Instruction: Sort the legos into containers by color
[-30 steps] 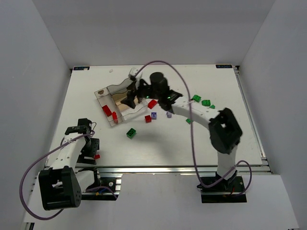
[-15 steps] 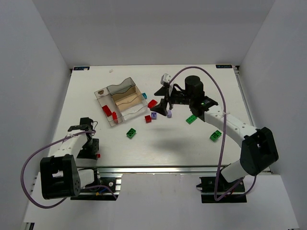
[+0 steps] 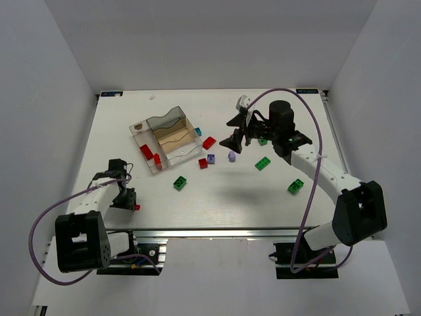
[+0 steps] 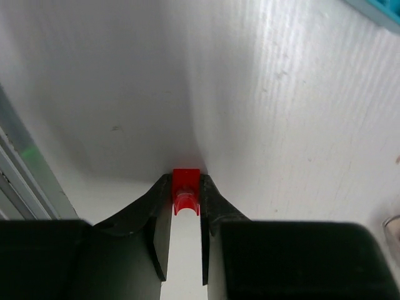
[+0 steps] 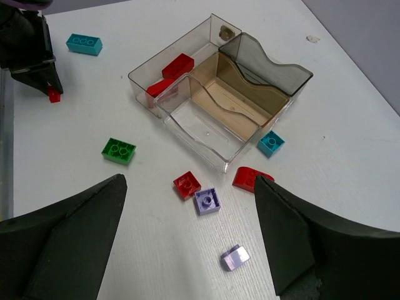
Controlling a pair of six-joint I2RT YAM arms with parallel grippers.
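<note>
1. Grip: the left gripper (image 4: pixel 186 199) is clenched on a tiny red brick (image 4: pixel 185 180), pinched between its dark fingertips right down at the white table (image 4: pixel 281 125).
2. From above, the left arm sits folded low by the near-left edge of the table, well apart from the clear box (image 3: pixel 139 136).
3. The right gripper (image 3: pixel 234 133) hangs released above the table with its jaws spread wide and nothing between them. Its fingers (image 5: pixel 69 244) frame the bottom of the right wrist view.
4. The box lies toward the far left of the table, with a smoky-walled compartment.
5. Two red legos (image 5: pixel 178 64) lie together in one end compartment of the box.
6. A cyan lego (image 5: pixel 271 142) rests on the table just beside the box's corner.
7. Near the box's front wall are a red piece (image 5: pixel 252 178), a small red lego (image 5: pixel 186 185) and a purple lego (image 5: pixel 207 200) touching it. A second purple lego (image 5: pixel 235 257) lies a little apart from them.
8. A green lego (image 5: pixel 119 150) lies alone on the near side of the box.
9. Three more green legos (image 3: pixel 262 164) lie on the right half of the table, near the right arm.
10. A long cyan lego (image 5: pixel 84 42) lies close to the left arm.
</note>
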